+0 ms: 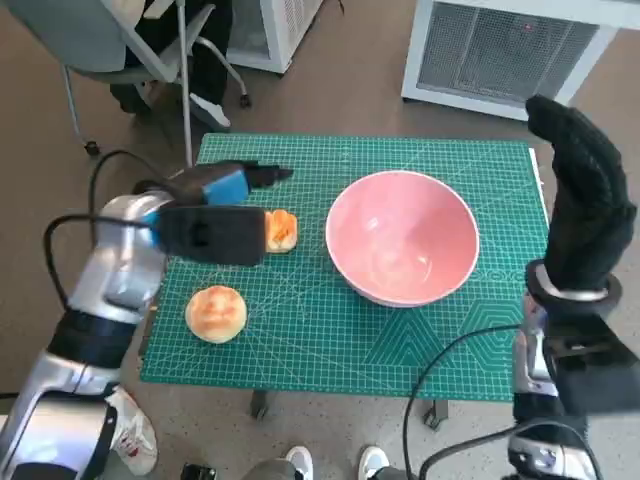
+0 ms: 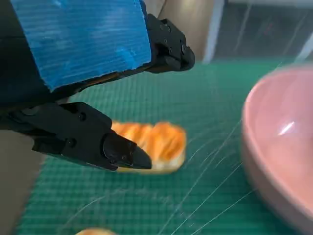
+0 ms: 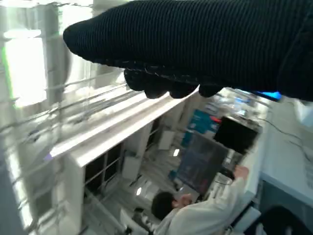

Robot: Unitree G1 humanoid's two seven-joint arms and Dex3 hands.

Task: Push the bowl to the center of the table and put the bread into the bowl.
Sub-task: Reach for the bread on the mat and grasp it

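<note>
Golden round bun (image 1: 216,313) lay nearest, apart from the hands. The left hand (image 1: 215,215) hovered over the striped bread (image 1: 281,230), fingers (image 2: 120,152) spread and holding nothing (apparently set to grasp); the hand hid part of the bread. The bowl (image 1: 402,238) sat near centre. The right hand (image 1: 585,200) stood raised and empty, fingers plainly visible.

Brown floor (image 1: 340,90); white grilled unit (image 1: 500,50) beyond table; grey chair (image 1: 110,40) far left.
</note>
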